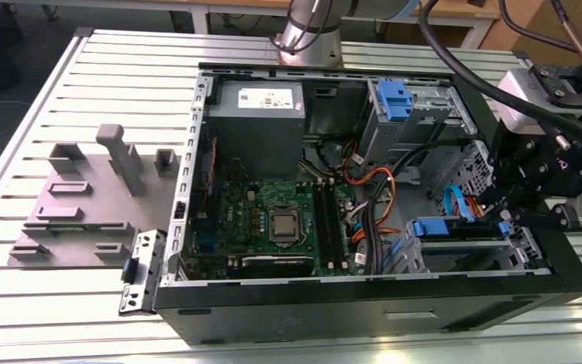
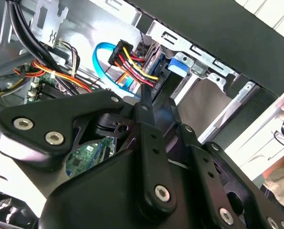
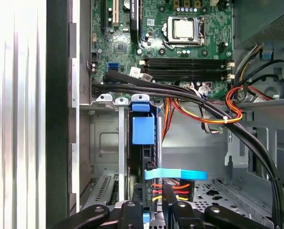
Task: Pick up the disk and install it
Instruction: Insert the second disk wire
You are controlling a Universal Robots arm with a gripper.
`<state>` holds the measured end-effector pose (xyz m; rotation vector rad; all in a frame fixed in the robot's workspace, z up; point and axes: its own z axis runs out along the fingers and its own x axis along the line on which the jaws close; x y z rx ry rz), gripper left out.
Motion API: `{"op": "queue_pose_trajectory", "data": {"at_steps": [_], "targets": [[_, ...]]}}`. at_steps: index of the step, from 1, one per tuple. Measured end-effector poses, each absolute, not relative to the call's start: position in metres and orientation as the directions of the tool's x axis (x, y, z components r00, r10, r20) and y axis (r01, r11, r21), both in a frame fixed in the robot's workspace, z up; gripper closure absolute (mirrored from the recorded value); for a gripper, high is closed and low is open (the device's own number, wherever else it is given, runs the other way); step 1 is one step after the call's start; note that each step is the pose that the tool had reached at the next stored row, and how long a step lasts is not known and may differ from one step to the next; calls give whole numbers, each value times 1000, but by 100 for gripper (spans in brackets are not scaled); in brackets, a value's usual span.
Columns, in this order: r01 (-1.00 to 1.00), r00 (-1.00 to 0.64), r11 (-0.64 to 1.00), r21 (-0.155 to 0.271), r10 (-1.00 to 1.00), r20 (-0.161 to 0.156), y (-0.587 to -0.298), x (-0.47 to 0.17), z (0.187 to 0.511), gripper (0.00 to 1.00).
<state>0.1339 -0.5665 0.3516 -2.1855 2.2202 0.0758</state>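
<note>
End effector (image 1: 508, 216): I see it inside the open computer case (image 1: 270, 322), at the drive cage on the exterior view's right; fingers (image 3: 168, 198) drawn close together, astride the disk's edge near its cabled end. Disk: seated on edge in its bay, blue tab visible. Case: lying on the slatted counter (image 1: 69, 288).

Disk (image 3: 143, 143): one unit, standing on edge in a drive-bay slot at the case's front corner, on the exterior view's right (image 1: 442, 227). Dark body edge visible; blue plastic bracket with blue tab on top. Red, yellow and black power leads and a blue data cable plugged into its end.
</note>
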Motion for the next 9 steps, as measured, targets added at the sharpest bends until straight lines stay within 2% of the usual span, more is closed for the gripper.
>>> {"op": "queue_pose_trajectory", "data": {"at_steps": [9], "targets": [[-1000,-16,15,17,-999,-52,-566,134,356,70]]}}
